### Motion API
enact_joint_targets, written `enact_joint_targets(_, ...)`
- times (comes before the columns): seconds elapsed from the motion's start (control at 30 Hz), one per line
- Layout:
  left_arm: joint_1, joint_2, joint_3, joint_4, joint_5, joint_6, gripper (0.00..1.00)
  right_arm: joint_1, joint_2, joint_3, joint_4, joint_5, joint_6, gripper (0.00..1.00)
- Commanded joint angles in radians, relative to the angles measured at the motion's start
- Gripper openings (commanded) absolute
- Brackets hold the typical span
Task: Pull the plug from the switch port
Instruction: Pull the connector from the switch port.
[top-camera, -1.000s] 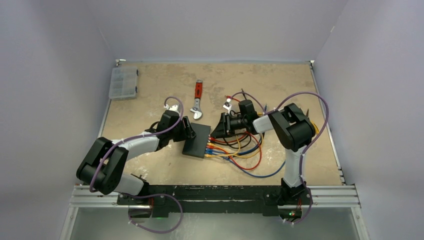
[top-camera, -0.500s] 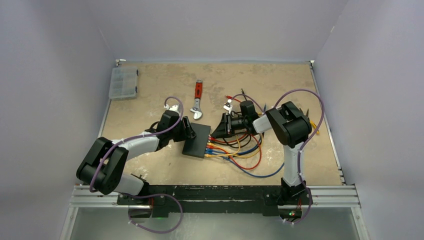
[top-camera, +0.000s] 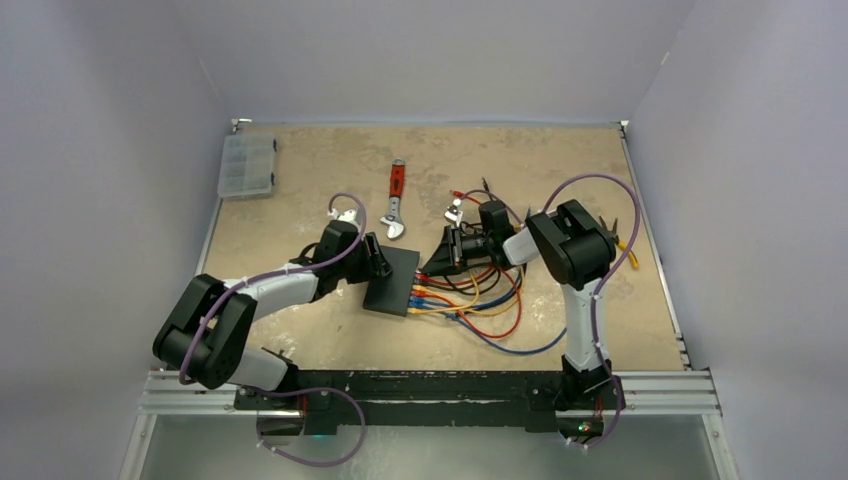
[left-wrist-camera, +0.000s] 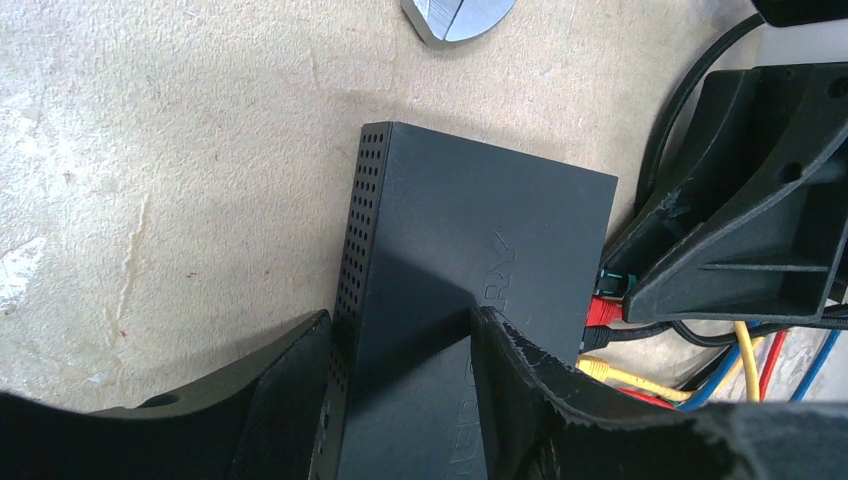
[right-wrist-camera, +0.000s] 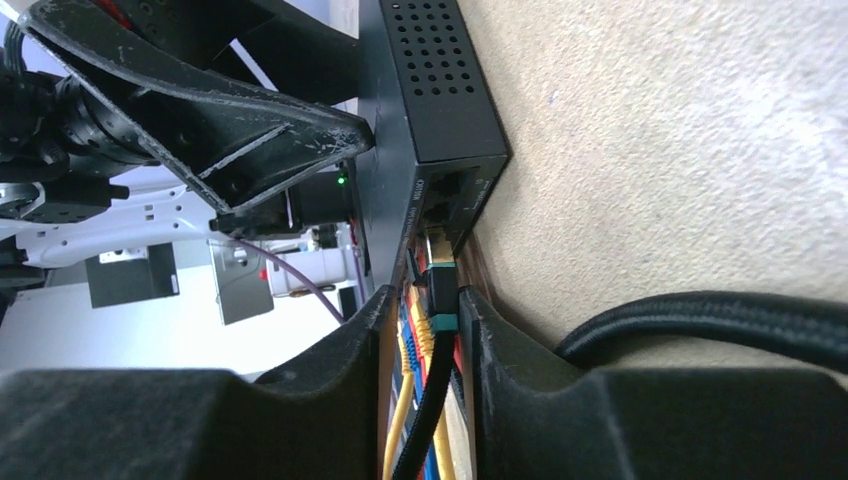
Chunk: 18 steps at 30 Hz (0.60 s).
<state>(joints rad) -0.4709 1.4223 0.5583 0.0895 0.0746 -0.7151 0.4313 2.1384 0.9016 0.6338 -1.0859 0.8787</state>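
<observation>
Plainly, the switch (left-wrist-camera: 480, 240) is flat, matte black, with perforated sides

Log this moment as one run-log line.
left gripper: part open against flat matte black switch | right gripper: straddling black green-tipped plug, grip unclear | status: not yet pulled

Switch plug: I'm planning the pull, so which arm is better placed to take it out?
Right. The right end effector straddles the black plug at the switch port; the left end effector rests part open against the switch body, bracing it.
</observation>
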Motion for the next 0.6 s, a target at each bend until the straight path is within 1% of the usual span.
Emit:
enact_joint_targets(0.0, 0.006, 0.007, 0.001, 0.002, 0.017, 0.002, 0.52, 0.02, 0.068, 0.009, -0.009, 0.1, -0.058, 0.31)
enact_joint_targets(0.1, 0.006, 0.006, 0.001, 0.005, 0.024, 0.003, 0.52, 0.021, 0.074, 0.016, -0.008, 0.095, -0.06, 0.33)
enact_joint_targets(0.33, 0.005, 0.007, -0.002, 0.025, 0.048, 0.0, 0.5, 0.023, 0.095, 0.037, 0.016, 0.083, -0.043, 0.41)
enact_joint_targets(0.57, 0.005, 0.009, -0.004, 0.034, 0.057, -0.002, 0.49, 0.031, 0.124, 0.06, 0.057, 0.057, -0.009, 0.4)
